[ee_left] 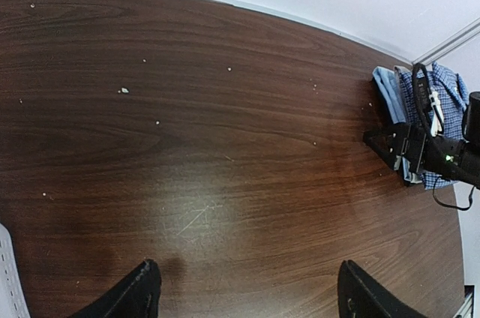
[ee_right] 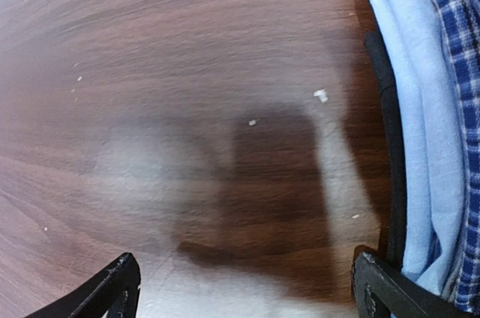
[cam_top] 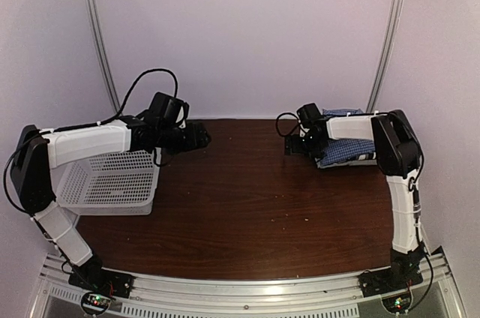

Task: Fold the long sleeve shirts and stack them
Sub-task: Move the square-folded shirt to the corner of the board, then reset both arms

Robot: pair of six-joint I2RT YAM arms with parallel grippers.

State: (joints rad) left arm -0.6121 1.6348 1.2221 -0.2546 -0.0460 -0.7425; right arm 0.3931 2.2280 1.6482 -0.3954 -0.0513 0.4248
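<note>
Dark brown wood fills most of my screens: the table (cam_top: 247, 205), with a few pale crumbs scattered on it. My left gripper (ee_left: 247, 284) hangs over bare wood at the back left, its fingers spread wide with nothing between them. It sits just past the far right corner of the white mesh basket (cam_top: 112, 179), which stands at the table's left edge under that arm. My right gripper (ee_right: 245, 277) is also spread wide and empty, low over the table at the back right, with one finger (ee_right: 375, 280) right beside the folded pile. The long sleeve shirts (cam_top: 346, 151) lie in that pile near the far right corner, partly under the right forearm. The blue fine-checked shirt (ee_right: 454, 40) is on top, a pale blue fold (ee_right: 420, 123) lies just below it, and a black edge (ee_right: 390, 138) runs along the bottom against the wood. I cannot tell what that black layer is.
</note>
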